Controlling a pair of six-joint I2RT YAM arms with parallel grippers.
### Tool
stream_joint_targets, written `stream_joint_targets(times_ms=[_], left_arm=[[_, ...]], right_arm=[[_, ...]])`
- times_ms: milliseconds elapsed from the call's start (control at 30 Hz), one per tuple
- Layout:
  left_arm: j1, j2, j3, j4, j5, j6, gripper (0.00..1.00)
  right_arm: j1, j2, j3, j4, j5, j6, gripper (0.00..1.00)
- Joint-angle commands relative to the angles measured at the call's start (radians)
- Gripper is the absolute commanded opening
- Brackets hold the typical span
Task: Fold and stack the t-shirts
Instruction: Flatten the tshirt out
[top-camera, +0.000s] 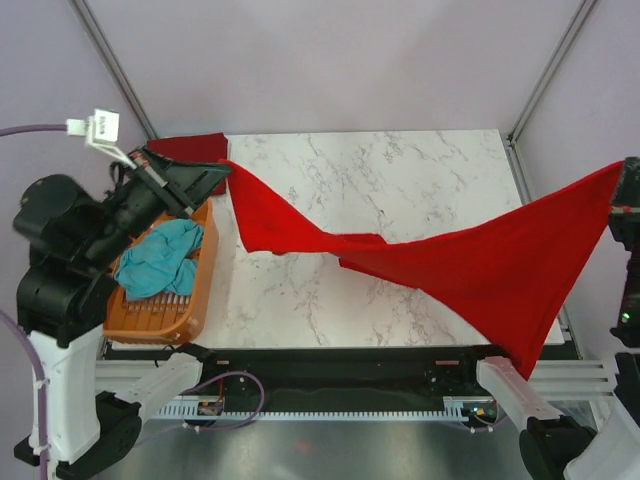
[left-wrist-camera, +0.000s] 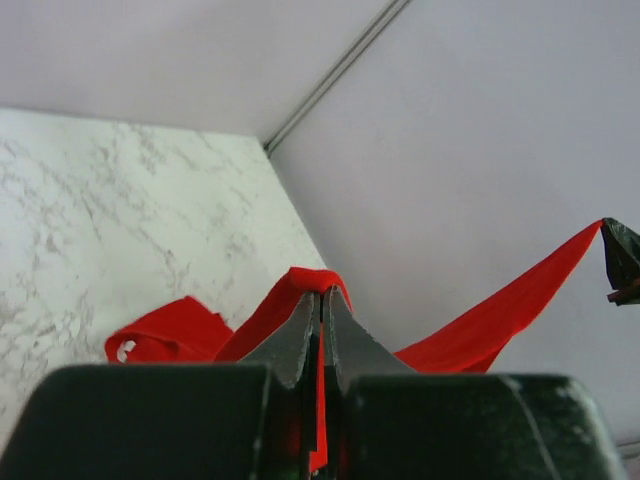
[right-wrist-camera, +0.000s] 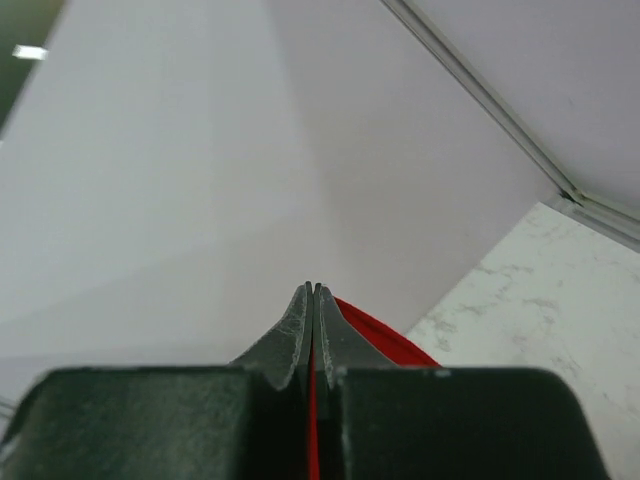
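The bright red t-shirt (top-camera: 480, 265) hangs stretched across the table between my two grippers, and its middle sags onto the marble. My left gripper (top-camera: 222, 172) is shut on one corner at the back left. In the left wrist view, red cloth (left-wrist-camera: 180, 330) is pinched between the jaws of the left gripper (left-wrist-camera: 322, 292), and a small white label (left-wrist-camera: 125, 350) shows. My right gripper (top-camera: 624, 178) is shut on the opposite corner, high at the right edge. The right wrist view shows cloth (right-wrist-camera: 385, 335) clamped in the right gripper (right-wrist-camera: 313, 288). A maroon t-shirt (top-camera: 185, 148) lies at the back left corner. A teal t-shirt (top-camera: 160, 260) is crumpled in the basket.
An orange plastic basket (top-camera: 197, 295) stands at the table's left edge under the left arm. The white marble tabletop (top-camera: 400, 175) is walled by pale panels at the back and sides. A black rail (top-camera: 340, 365) runs along the near edge.
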Motion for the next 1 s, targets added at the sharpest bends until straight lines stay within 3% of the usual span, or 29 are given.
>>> stream_joint_targets(times_ms=[0, 167, 300, 367, 433, 600, 667, 800, 833, 867, 900, 967], left_arm=[[0.005, 0.118, -0.036, -0.087, 0.043, -0.017, 0.02], [0.011, 0.312, -0.013, -0.044, -0.048, 0.017, 0.02], [0.037, 0.520, 0.145, 0.065, -0.170, 0.023, 0.02], [0.041, 0.602, 0.226, 0.108, -0.377, 0.017, 0.02], [0.064, 0.733, 0.373, 0.128, -0.428, -0.010, 0.02], [0.142, 0.937, 0.799, 0.200, -0.364, -0.160, 0.02], [0.153, 0.959, 0.849, 0.234, -0.322, -0.197, 0.02], [0.153, 0.842, 0.745, 0.343, -0.283, -0.182, 0.02], [0.153, 0.810, 0.708, 0.355, -0.278, -0.169, 0.02], [0.152, 0.646, 0.492, 0.363, -0.223, -0.140, 0.02], [0.152, 0.596, 0.490, 0.363, -0.223, -0.138, 0.02], [0.149, 0.494, 0.248, 0.384, -0.183, -0.129, 0.02]], right_arm=[[-0.005, 0.075, -0.133, 0.033, -0.009, -0.002, 0.00], [-0.003, 0.165, -0.402, 0.274, 0.001, -0.002, 0.00], [-0.003, 0.358, -0.386, 0.473, -0.009, -0.030, 0.00], [-0.012, 0.492, -0.301, 0.527, -0.021, -0.042, 0.00], [-0.030, 0.602, -0.131, 0.556, -0.051, -0.048, 0.00], [-0.044, 0.904, 0.287, 0.523, -0.233, -0.105, 0.00], [-0.074, 0.924, 0.404, 0.515, -0.264, -0.120, 0.00], [-0.083, 0.807, 0.328, 0.526, -0.261, -0.178, 0.00], [-0.086, 0.727, 0.219, 0.526, -0.253, -0.183, 0.00], [-0.087, 0.566, -0.057, 0.532, -0.226, -0.189, 0.00], [-0.087, 0.564, -0.060, 0.532, -0.226, -0.189, 0.00], [-0.087, 0.457, -0.267, 0.521, -0.207, -0.189, 0.00]])
